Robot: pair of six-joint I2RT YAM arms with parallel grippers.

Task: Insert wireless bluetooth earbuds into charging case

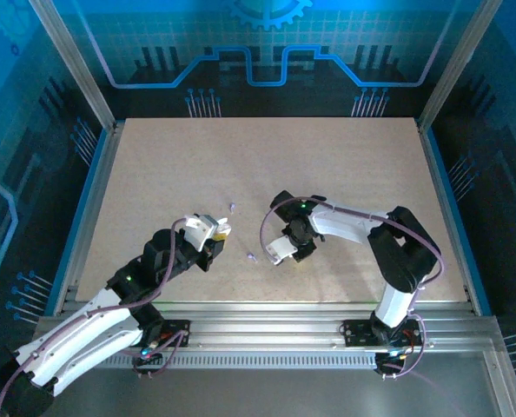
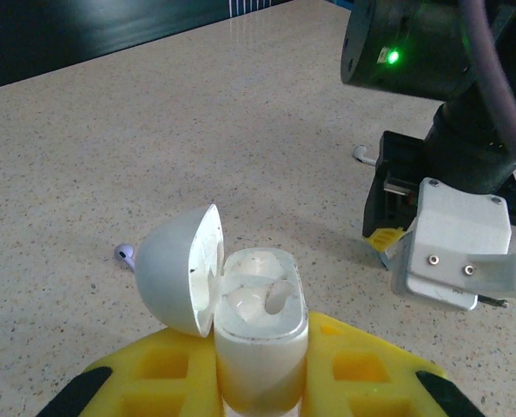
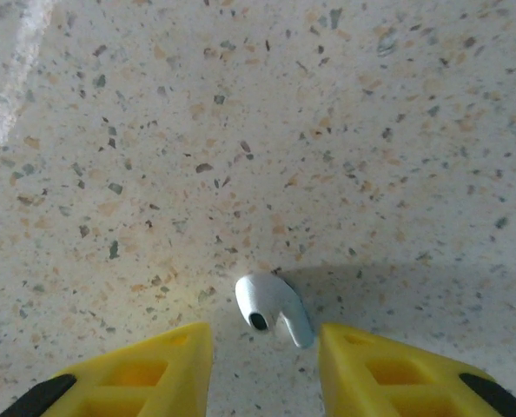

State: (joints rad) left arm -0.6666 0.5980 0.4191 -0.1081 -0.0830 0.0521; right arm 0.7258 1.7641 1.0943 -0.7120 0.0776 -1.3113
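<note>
My left gripper is shut on the white charging case, held upright well above the table with its round lid swung open to the left. White rounded shapes show inside the case; I cannot tell whether a bud is seated. In the right wrist view a white earbud lies on the table between the tips of my right gripper. That gripper is open, and its yellow fingers are not touching the bud. From above, the left gripper and right gripper face each other mid-table.
A lavender earbud lies on the table between the two grippers, and another lies a little farther back. One lavender bud shows just left of the case lid. The right arm's wrist stands close to the right of the case.
</note>
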